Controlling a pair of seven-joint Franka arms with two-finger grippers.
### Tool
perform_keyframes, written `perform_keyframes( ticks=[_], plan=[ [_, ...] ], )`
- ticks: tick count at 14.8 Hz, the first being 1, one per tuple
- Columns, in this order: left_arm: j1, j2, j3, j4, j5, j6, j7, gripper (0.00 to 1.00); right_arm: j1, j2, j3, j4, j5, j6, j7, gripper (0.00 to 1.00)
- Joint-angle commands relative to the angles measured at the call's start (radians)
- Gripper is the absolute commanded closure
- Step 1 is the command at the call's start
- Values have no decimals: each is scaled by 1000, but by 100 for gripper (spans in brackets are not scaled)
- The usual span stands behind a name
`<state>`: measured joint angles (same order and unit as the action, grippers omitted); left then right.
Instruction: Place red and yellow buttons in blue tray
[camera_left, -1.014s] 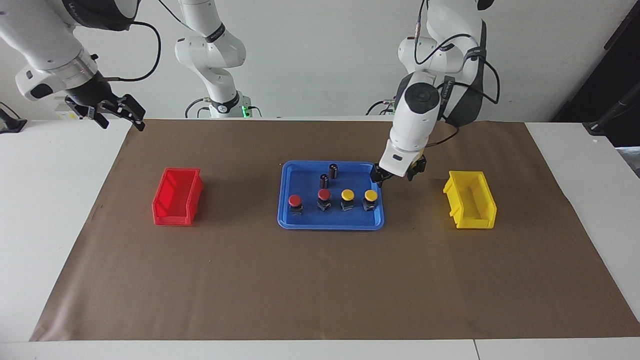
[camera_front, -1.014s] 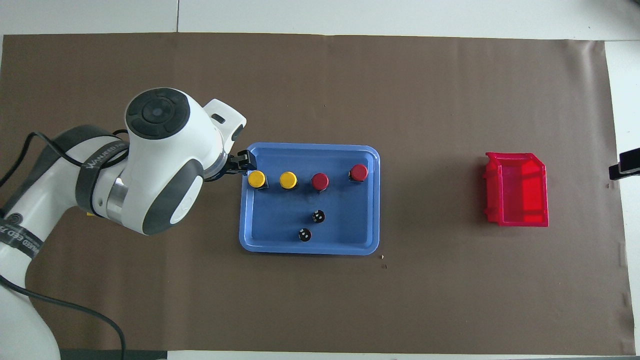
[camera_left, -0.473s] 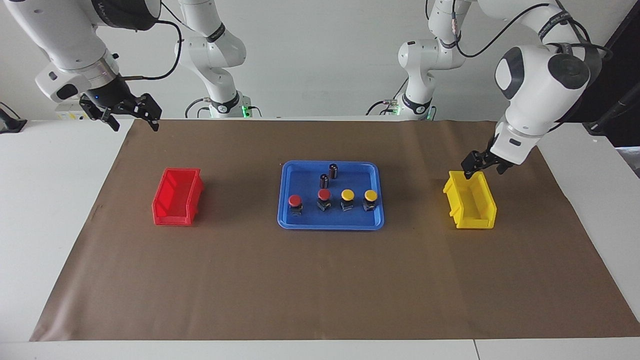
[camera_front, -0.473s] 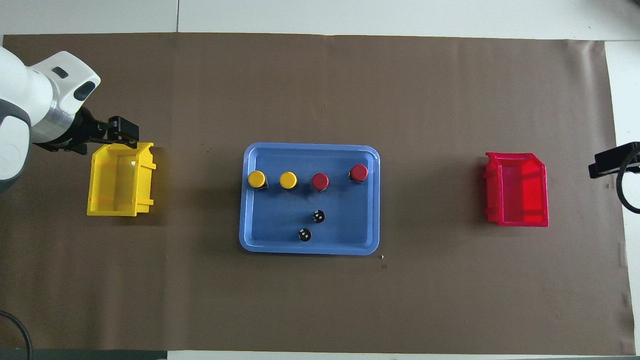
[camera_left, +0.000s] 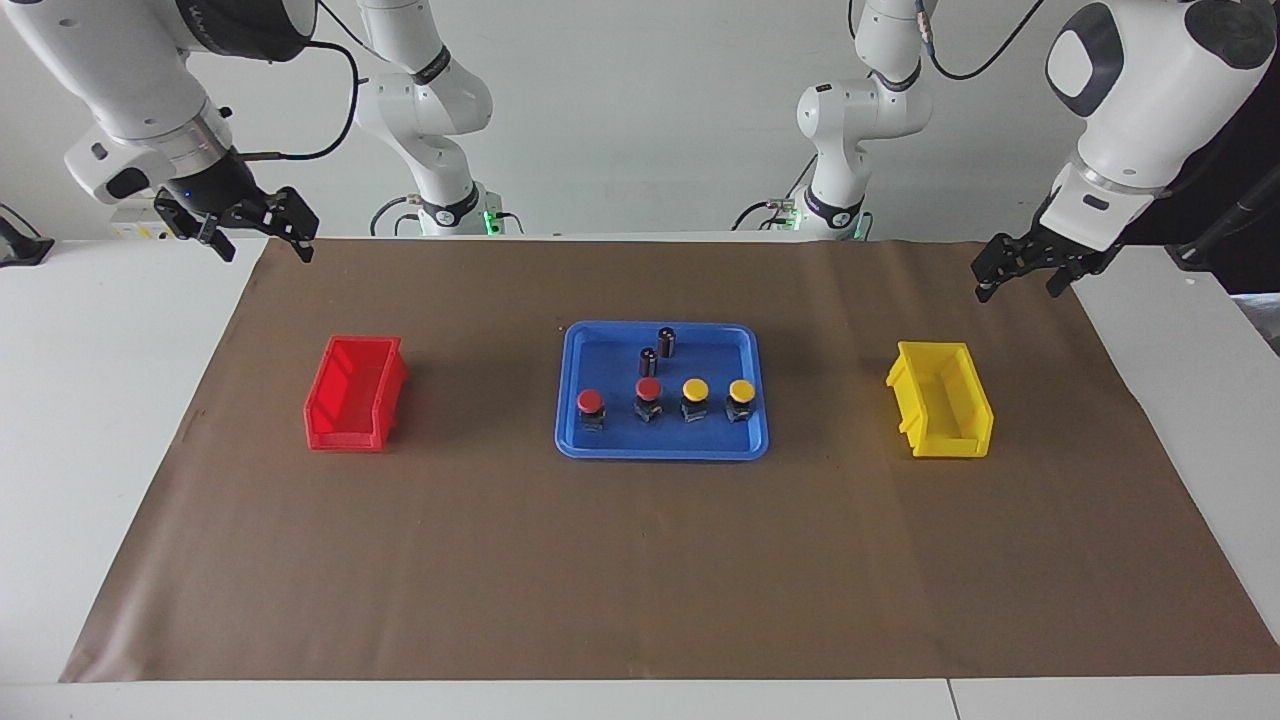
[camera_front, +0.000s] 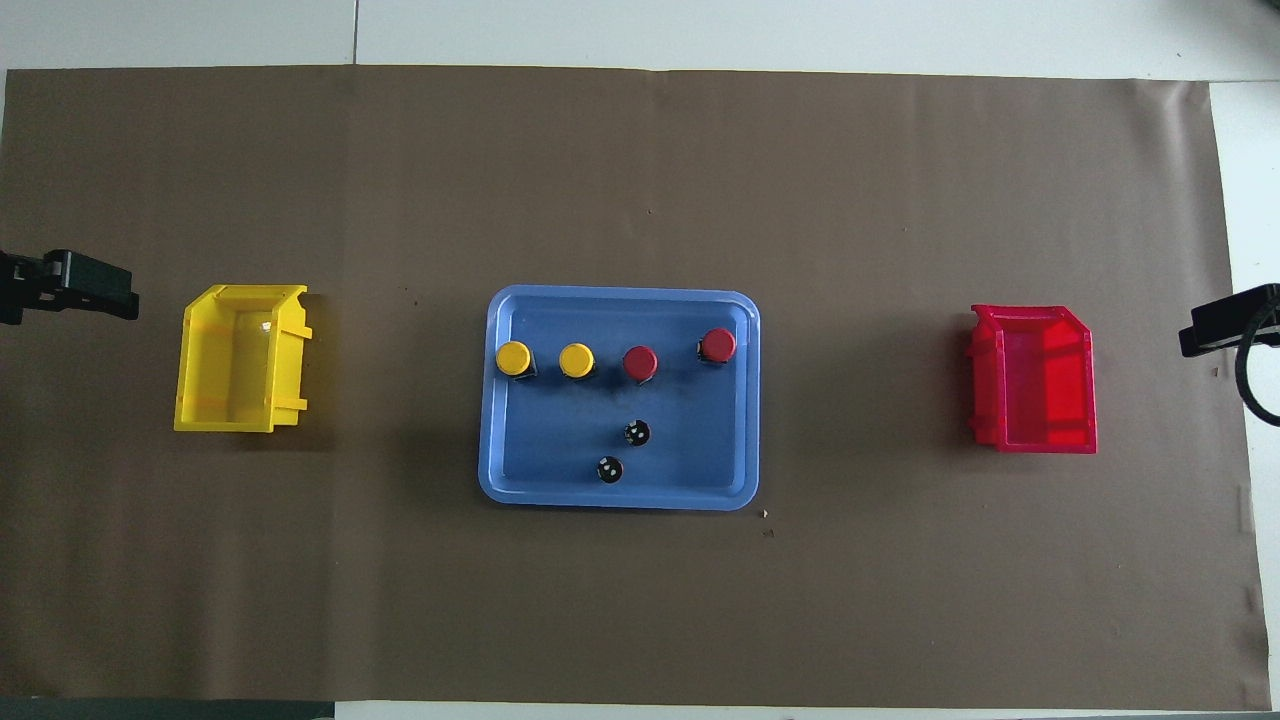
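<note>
The blue tray (camera_left: 573, 440) sat mid-table holding all 4 buttons in a row: 2 red buttons (camera_left: 590, 402) and 2 yellow buttons (camera_left: 741, 390), with 2 dark cylinders (camera_left: 666, 342) beside them on the robots' side. The left gripper (camera_left: 1021, 273) hung empty, fingers spread wide, over the brown mat (camera_left: 640, 560) near the yellow bin (camera_left: 941, 412), well apart from the tray. The right gripper (camera_left: 256, 230), also wide open and empty, hovered at the mat's edge, well apart from the red bin (camera_left: 355, 394).
</note>
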<state>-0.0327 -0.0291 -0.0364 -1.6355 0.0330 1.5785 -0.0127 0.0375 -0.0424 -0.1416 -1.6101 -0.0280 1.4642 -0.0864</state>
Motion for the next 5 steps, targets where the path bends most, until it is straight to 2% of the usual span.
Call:
perform_keyframes(
  ticks=[1,5],
  plan=[
    [-55,-8,58,20,-1,-31,31,0,1,-19,2,-19,-1,1,-9,0],
    [-56,-9,81,20,-2,-31,60,0,-1,-19,2,-19,0,1,-9,0]
  ],
)
